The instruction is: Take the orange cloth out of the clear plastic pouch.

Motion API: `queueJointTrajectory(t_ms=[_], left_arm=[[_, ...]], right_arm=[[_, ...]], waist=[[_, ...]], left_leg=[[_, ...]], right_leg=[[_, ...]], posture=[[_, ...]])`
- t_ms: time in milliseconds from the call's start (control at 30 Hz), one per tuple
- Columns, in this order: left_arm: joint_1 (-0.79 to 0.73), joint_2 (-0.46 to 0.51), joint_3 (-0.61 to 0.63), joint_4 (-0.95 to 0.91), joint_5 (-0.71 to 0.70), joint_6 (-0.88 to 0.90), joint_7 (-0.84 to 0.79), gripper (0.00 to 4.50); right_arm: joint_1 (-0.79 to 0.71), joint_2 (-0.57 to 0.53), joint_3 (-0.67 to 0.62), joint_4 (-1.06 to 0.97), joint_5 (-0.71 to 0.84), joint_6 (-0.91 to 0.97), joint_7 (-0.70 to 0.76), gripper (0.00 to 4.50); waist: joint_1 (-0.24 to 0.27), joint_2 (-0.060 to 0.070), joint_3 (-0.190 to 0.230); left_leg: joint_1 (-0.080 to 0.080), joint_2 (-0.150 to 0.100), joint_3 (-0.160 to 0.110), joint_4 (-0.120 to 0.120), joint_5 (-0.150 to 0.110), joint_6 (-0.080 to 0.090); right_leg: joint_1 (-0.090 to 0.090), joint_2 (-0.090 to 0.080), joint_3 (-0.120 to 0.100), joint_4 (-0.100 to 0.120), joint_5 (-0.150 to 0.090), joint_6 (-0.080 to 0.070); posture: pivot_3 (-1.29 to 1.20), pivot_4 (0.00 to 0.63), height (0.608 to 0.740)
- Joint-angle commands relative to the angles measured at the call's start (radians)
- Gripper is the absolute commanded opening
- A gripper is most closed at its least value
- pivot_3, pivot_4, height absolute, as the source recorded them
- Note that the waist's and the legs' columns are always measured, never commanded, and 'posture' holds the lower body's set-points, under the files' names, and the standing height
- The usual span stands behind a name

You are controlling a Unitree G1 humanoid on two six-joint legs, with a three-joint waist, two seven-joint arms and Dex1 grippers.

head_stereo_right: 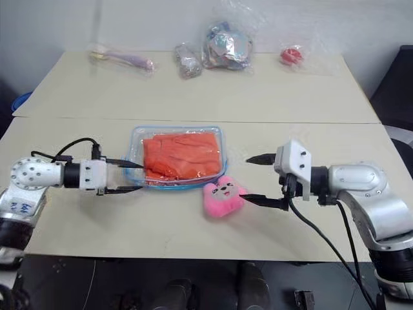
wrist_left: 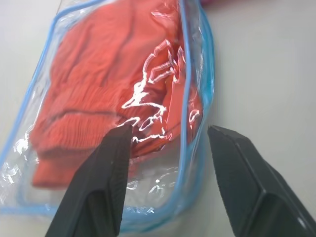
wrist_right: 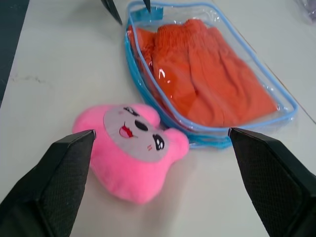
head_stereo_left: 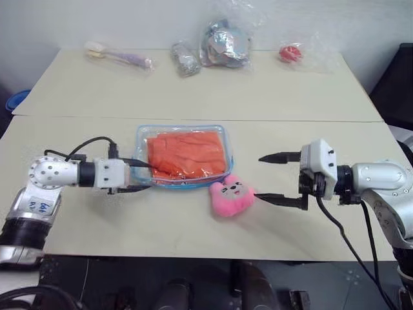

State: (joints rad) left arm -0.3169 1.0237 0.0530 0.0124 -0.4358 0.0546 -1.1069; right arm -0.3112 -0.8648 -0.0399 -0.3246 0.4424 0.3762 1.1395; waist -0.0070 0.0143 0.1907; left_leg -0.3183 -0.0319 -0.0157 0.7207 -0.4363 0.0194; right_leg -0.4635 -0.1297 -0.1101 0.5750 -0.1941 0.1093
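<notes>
From the head, the orange cloth lies sealed inside the clear plastic pouch mid-table. The left gripper, half open and empty, straddles its corner, probably to pin it. By the pink plush toy, the right gripper gapes, empty.

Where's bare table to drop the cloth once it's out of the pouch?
Best patch: the wide strip between the clear plastic pouch and the bagged items along the far edge. Also free: the near edge of the table in front of the pouch. Crowded: around the pouch, with the left gripper, pink plush toy and right gripper.
</notes>
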Motion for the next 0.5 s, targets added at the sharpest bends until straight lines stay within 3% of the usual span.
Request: queueJointTrajectory(t_ms=[33,167,367,500], left_arm=[[0.11,0.098,0.204,-0.315,-0.37,0.453,0.056,2.55],[0.168,0.107,0.344,-0.497,-0.603,0.654,0.14,2.55],[0.152,0.085,0.352,-0.594,-0.653,0.725,0.233,2.55],[0.169,0.081,0.345,-0.622,-0.615,0.717,0.23,2.59]], right_arm=[[0.021,-0.009,0.019,0.03,-0.043,-0.087,0.037,4.5],[0.014,0.02,0.072,0.072,-0.068,-0.133,0.065,4.5],[-0.054,0.101,0.162,0.171,-0.107,-0.171,0.084,4.5],[-0.084,0.139,0.201,0.223,-0.122,-0.193,0.103,3.53]], waist=[[0.002,0.0,0.0],[0.011,0.0,0.0],[0.004,0.0,0.0],[0.002,0.0,0.0]], left_leg=[[0.0,0.003,-0.001,0.0,0.0,0.0],[0.002,0.002,-0.004,0.0,0.0,0.001],[0.004,-0.002,-0.003,-0.001,-0.001,0.0],[0.005,-0.003,-0.003,-0.001,-0.001,0.0]], right_leg=[[0.0,0.0,0.001,0.0,0.0,0.0],[0.002,-0.001,0.003,0.0,0.0,0.001],[0.001,0.0,0.005,0.0,0.0,0.001],[0.001,0.001,0.005,0.0,0.0,0.0]], posture=[[0.0,0.15,0.74],[0.0,0.15,0.74],[0.0,0.15,0.74],[0.0,0.15,0.74]])
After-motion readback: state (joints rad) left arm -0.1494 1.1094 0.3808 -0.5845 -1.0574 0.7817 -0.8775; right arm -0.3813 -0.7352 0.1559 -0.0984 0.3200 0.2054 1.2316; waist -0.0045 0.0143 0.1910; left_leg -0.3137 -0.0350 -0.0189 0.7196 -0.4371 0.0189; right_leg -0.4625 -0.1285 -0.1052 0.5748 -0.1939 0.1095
